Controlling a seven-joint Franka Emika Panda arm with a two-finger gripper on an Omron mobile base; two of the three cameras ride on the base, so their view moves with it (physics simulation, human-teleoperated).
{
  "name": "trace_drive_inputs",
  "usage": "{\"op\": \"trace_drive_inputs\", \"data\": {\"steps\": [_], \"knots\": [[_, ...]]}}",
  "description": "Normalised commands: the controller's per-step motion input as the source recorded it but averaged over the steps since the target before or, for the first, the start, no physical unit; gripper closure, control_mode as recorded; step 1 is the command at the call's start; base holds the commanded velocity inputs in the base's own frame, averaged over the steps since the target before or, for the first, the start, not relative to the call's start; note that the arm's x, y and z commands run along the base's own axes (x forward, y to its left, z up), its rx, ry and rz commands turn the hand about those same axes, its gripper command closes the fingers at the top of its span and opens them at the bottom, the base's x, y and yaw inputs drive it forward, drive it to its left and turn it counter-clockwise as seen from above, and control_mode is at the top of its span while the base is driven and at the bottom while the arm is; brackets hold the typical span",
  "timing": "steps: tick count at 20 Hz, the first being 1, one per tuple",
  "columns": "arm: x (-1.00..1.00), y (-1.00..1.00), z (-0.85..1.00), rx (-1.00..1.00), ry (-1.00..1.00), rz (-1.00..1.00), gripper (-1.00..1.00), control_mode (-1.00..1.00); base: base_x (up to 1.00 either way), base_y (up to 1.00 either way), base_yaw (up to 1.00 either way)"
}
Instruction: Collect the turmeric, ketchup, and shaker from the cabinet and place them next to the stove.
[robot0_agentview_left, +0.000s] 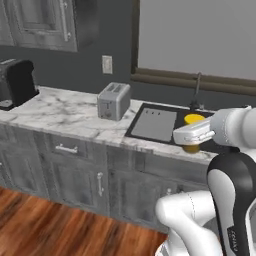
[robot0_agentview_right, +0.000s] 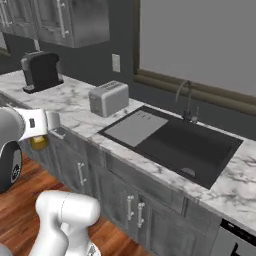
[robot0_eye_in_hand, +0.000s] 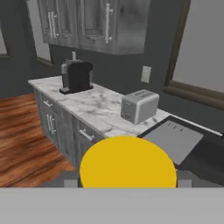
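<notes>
Here the gripper (robot0_agentview_left: 192, 136) holds the turmeric (robot0_agentview_left: 193, 120) between its jaws — the jar's yellow cap shows just above the white hand in the left base view and its orange body pokes out just below it. In the hand view the yellow cap (robot0_eye_in_hand: 127, 162) sits right at the bottom middle, tight against the claw, with a grey finger end on either side of it. In the right base view the turmeric (robot0_agentview_right: 39, 142) hangs under the white hand at the left edge, in the air just off the front edge of the counter (robot0_agentview_right: 85, 117).

Beyond the claw, the marble counter runs along the dark wall. A black sink (robot0_agentview_right: 185, 145) is set into it, with a grey board (robot0_agentview_right: 132, 127) lying over its left part and a thin tap (robot0_agentview_right: 186, 102) at its back edge. A silver toaster (robot0_agentview_right: 108, 98) stands just left of the sink, toward the back of the counter. Farther left — well apart from the toaster — a black coffee machine (robot0_agentview_right: 41, 71) stands near the counter's far end. Grey wall cabinets (robot0_agentview_right: 70, 20) hang above it, doors closed.
</notes>
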Motion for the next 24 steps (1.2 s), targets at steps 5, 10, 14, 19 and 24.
{"op": "trace_drive_inputs", "data": {"steps": [5, 10, 14, 19, 24], "knots": [[0.00, 0.00, 0.00, 0.00, 0.00, 0.00, 1.00, 1.00, -0.16, 0.27, 0.58], [0.00, 0.00, 0.00, 0.00, 0.00, 0.00, 1.00, 1.00, -0.14, 0.34, 0.58], [0.00, 0.00, 0.00, 0.00, 0.00, 0.00, 1.00, 1.00, -0.13, 0.35, 0.58], [0.00, 0.00, 0.00, 0.00, 0.00, 0.00, 1.00, 1.00, -0.12, 0.35, 0.58], [0.00, 0.00, 0.00, 0.00, 0.00, 0.00, 1.00, 1.00, 0.00, 0.30, 0.58]]}}
